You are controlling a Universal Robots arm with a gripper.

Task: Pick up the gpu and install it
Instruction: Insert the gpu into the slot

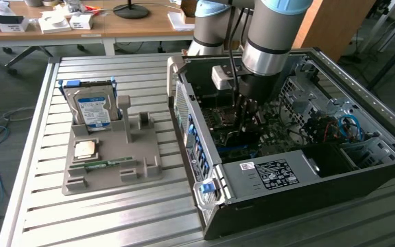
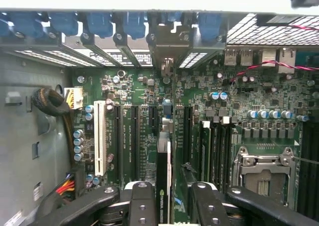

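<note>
In the wrist view the gpu (image 2: 163, 171) appears edge-on as a thin dark card with a green logo, and its pale metal end bracket (image 2: 167, 54) reaches the case's rear slot openings. My gripper (image 2: 173, 191) is part open around it, one black finger (image 2: 143, 206) at each flat side. The card stands upright in one of the long black expansion slots of the green motherboard (image 2: 249, 101), beside a white slot (image 2: 99, 136). In the exterior view my gripper (image 1: 248, 116) reaches down into the open computer case (image 1: 362, 82).
On the slatted metal table (image 1: 115, 221), a grey fixture (image 1: 149, 167) carries a silver blue-labelled hard drive (image 1: 91, 110), a processor chip (image 1: 86, 149) and a green memory stick (image 1: 101, 164). Cables (image 1: 345, 126) and an empty processor socket (image 2: 262, 178) lie inside the case.
</note>
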